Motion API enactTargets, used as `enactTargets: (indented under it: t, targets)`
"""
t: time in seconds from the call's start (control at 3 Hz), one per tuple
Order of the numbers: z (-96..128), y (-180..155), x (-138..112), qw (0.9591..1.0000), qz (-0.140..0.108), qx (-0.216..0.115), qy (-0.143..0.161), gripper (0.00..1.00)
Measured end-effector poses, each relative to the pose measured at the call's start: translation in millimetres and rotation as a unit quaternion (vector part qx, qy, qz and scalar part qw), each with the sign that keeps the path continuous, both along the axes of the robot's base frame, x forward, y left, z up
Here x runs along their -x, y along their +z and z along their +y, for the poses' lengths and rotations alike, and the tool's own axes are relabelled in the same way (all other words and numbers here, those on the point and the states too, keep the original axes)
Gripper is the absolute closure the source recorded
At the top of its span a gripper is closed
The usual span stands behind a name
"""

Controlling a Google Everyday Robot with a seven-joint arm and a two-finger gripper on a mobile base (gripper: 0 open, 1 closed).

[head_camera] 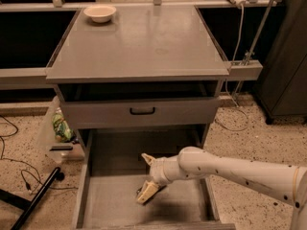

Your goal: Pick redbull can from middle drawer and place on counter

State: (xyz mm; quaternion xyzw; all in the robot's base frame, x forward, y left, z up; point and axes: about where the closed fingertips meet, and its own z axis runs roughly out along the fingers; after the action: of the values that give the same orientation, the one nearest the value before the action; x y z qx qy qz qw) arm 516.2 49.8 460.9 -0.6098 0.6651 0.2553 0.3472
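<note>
The middle drawer [103, 195] is pulled out at the bottom of the view, showing its bare grey floor and low side walls. My gripper [144, 176] reaches from the right into the drawer, low over its floor near the middle. Its two cream fingers [147, 191] are spread apart with nothing visible between them. Only a small part of the redbull can shows, at the left edge of the lower finger. The counter [139, 42] is the flat grey cabinet top above.
A cream bowl [100, 12] sits at the counter's back left corner. A grey drawer front with a black handle [142, 111] overhangs the open drawer. A bag [60, 127] and black cables and a pole [36, 195] lie on the floor to the left.
</note>
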Motion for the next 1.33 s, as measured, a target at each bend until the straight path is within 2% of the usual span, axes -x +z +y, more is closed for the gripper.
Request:
enactTargets:
  t: [0.33,0.67,1.0,1.33]
  targets:
    - [-7,-25,-3,0.9996,0.014,-0.023,-0.005,0.00]
    - [-7,-39,-4,0.9993,0.016,-0.033,0.001,0.00]
    - [-5,-48,-3,0.9997,0.011,-0.014,0.014,0.00]
    - [0,-56,-5,0.9991,0.003,0.031,0.028,0.00]
